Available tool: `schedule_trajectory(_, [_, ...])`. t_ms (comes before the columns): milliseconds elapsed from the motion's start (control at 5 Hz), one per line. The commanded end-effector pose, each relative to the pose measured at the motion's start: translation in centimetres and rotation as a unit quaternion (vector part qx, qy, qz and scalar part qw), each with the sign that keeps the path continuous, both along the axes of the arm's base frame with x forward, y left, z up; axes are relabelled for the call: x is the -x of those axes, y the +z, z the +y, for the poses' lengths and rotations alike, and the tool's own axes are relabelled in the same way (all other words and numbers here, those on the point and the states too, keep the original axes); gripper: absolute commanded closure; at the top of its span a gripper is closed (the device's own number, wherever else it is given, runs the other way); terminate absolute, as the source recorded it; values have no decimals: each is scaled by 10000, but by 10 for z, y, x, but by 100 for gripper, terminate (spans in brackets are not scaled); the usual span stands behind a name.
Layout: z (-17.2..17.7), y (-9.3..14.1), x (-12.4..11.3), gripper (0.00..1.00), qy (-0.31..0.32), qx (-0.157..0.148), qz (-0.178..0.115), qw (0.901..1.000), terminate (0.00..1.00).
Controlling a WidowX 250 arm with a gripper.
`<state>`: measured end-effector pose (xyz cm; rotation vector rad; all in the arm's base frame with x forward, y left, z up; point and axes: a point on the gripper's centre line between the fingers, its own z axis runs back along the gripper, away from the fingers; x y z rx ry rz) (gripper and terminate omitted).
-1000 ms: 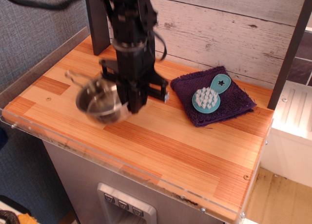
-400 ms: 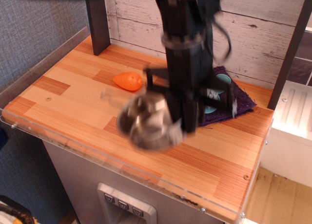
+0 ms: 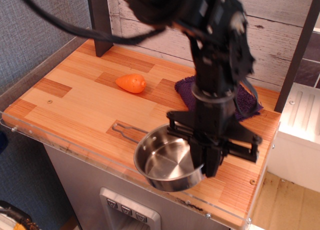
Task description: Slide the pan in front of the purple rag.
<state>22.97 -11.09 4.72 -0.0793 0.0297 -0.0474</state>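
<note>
The shiny steel pan point(image 3: 166, 160) sits near the front edge of the wooden table point(image 3: 75, 97), its thin wire handle point(image 3: 126, 130) pointing left. My black gripper point(image 3: 209, 166) points down at the pan's right rim, its fingers closed on that rim. The purple rag point(image 3: 186, 86) lies behind the arm at the back right; the arm hides most of it. The pan is in front of the rag, toward the camera.
An orange egg-shaped toy point(image 3: 131, 83) lies at the table's middle back. A dark post point(image 3: 100, 25) stands at the back left. A clear plastic lip point(image 3: 55, 140) runs along the front and right edges. A white cabinet point(image 3: 300, 140) stands to the right.
My arm has carried the pan from the left middle of the table rightward and toward the front edge. The orange toy, hidden behind the arm before, now shows.
</note>
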Motion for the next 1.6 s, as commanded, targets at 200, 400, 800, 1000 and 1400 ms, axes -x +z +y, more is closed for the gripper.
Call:
schedule_trajectory(200, [-22, -15, -25, 100, 36, 29, -355, 9994, 0])
schedule_trajectory(400, [-27, -17, -24, 100, -33, 76, -374, 9993, 0])
schedule_trajectory(800, [-28, -17, -21, 0, -135, 180, -365, 9991, 0])
schedule_trajectory(1000, [-31, -10, -22, 0, -179, 278, -476, 9983, 0])
schedule_trajectory(1400, [-9, 17, -32, 0, -90, 433, -820, 9957, 0])
